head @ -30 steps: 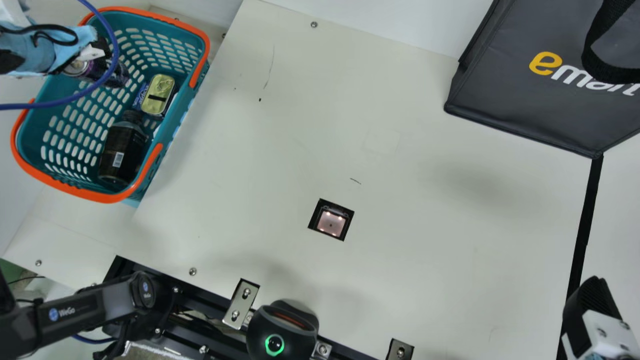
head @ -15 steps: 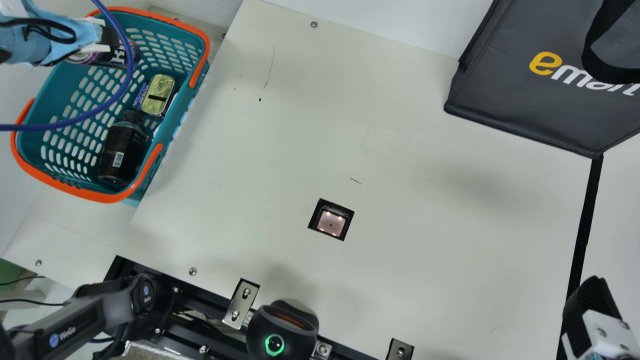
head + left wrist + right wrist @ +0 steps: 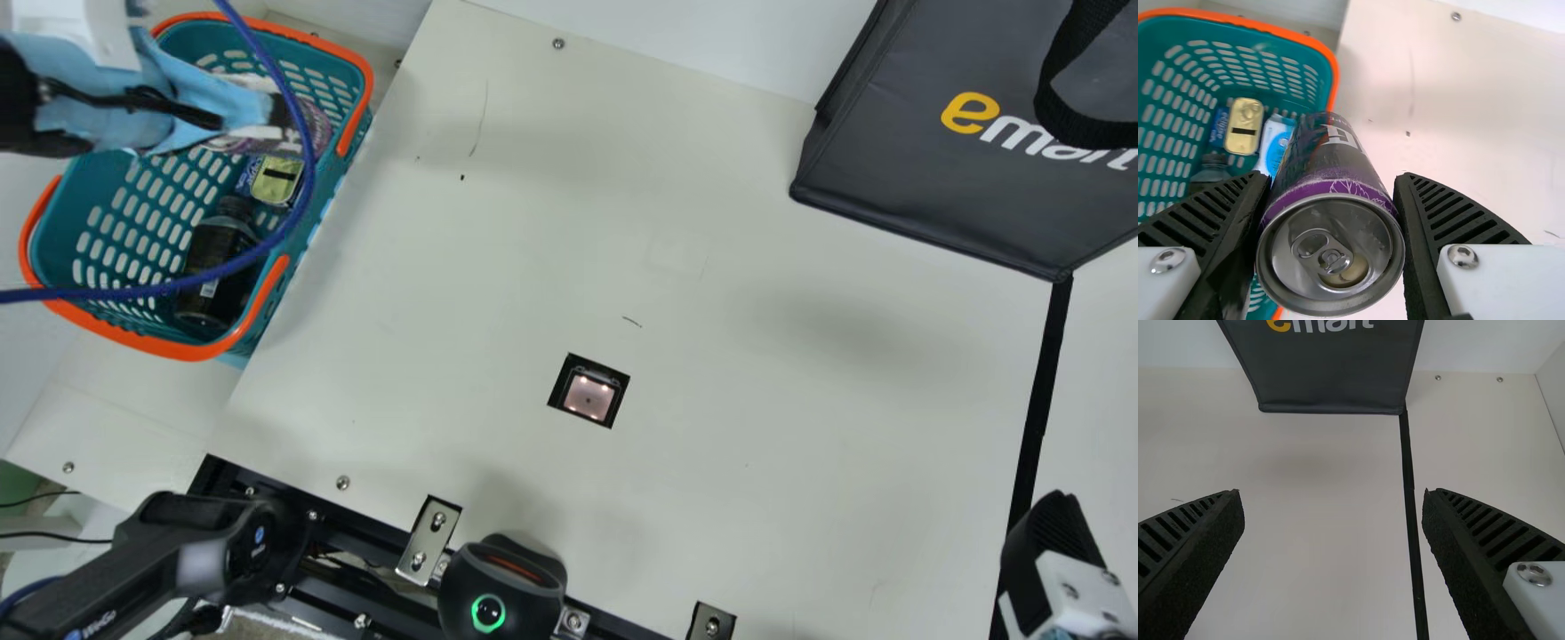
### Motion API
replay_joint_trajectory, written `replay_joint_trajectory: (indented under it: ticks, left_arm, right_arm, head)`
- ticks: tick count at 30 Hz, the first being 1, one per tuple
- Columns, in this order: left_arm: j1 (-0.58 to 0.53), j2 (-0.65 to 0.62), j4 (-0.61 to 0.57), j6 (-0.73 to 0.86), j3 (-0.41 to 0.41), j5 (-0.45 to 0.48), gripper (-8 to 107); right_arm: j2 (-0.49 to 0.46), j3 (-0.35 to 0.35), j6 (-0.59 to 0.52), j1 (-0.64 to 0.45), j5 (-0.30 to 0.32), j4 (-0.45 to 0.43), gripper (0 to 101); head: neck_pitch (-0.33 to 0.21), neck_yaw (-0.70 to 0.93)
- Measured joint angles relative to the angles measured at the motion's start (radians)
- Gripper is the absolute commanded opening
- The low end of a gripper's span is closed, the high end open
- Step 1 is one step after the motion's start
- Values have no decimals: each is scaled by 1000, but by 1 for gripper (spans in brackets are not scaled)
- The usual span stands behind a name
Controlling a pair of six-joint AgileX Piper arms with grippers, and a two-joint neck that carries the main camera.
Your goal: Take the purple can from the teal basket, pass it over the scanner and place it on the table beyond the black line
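Hanging at a tilt in the left gripper (image 3: 272, 111), the purple can (image 3: 318, 130) is over the teal basket (image 3: 133, 340), up by the far part of its orange rim. The left wrist view shows two black ribbed fingers pressed to the can's sides, one on each, with the silver pull-tab end facing the camera. A blue cable (image 3: 107, 292) loops across the can and the basket in the main view.

Below, inside the basket, lie a gold tin (image 3: 271, 185), a dark bottle (image 3: 213, 242) and a blue packet (image 3: 1219, 127); beside the tin is a white-and-blue package (image 3: 1277, 147).

Farther out, the lit square scanner (image 3: 589, 397) sits in the cream table (image 3: 711, 489), well apart from the can. Near the table's edge with the metal brackets stands a rounded black device (image 3: 502, 591) with a green-lit ring. Beyond the scanner, the black line (image 3: 1036, 427) runs down from a corner of the dark grey bag (image 3: 933, 151). The right gripper (image 3: 1053, 533) is over that line, its two fingers spread wide, the line passing between them in the right wrist view.
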Motion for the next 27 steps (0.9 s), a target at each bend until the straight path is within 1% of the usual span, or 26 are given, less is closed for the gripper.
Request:
replay_joint_trajectory:
  ticks: [6, 13, 20, 27]
  left_arm:
    - [-153, -2, 39, -127, 24, -2, -8]
    - [-320, -2, 40, -230, 51, -11, -8]
    - [-439, -4, 27, -259, 74, -9, -8]
    - [-520, -23, 10, -291, 105, -4, -8]
  right_arm:
    - [0, 0, 0, 0, 1, 0, 95]
    - [0, 0, 0, 0, 1, 0, 95]
    - [0, 0, 0, 0, 1, 0, 95]
    - [0, 0, 0, 0, 1, 0, 95]
  head:
    - [0, 0]
    - [0, -2]
    - [0, 0]
    - [0, -2]
